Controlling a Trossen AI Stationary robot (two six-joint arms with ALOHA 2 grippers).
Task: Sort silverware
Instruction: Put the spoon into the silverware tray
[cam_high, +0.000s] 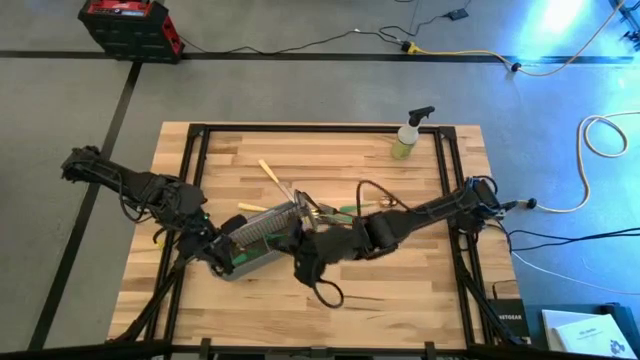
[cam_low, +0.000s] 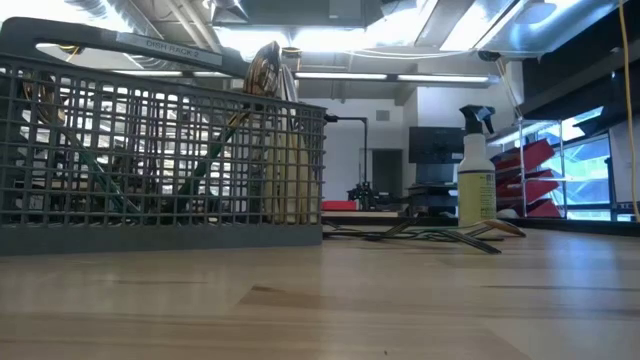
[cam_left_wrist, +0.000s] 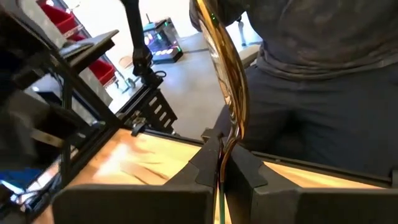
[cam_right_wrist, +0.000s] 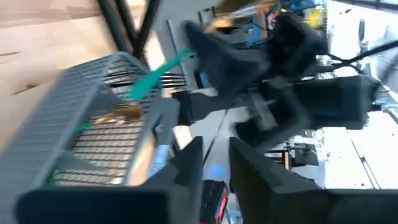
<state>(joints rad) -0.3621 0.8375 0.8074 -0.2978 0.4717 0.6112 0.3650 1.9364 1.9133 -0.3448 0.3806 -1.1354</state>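
Note:
The grey wire-mesh caddy (cam_high: 262, 236) stands on the table left of the middle, with silverware upright in it (cam_low: 268, 120). My left gripper (cam_high: 220, 256) is at the caddy's left near end, shut on a gold-headed piece of silverware (cam_left_wrist: 225, 81). My right gripper (cam_high: 305, 262) is open and empty at the caddy's right end; the caddy also shows in the right wrist view (cam_right_wrist: 106, 124), with a green-handled piece (cam_right_wrist: 155, 76) sticking out. More silverware (cam_high: 322, 210) lies loose on the table behind the caddy, and a cream-handled piece (cam_high: 270, 174) lies farther back. My left gripper pinches the piece between its two fingers at the narrow part below the gold head (cam_left_wrist: 221, 157). The gold head rises past the fingertips, and a thin green strip of handle (cam_left_wrist: 218, 202) shows back between the fingers. The piece is clear of the table.
A yellow-green spray bottle (cam_high: 408, 136) stands at the table's far right. The two arms are close together around the caddy. A dark grey mass (cam_left_wrist: 323, 81), perhaps a person's clothing, stands beyond the table in the left wrist view. Bare wood lies toward the near edge (cam_high: 400, 300).

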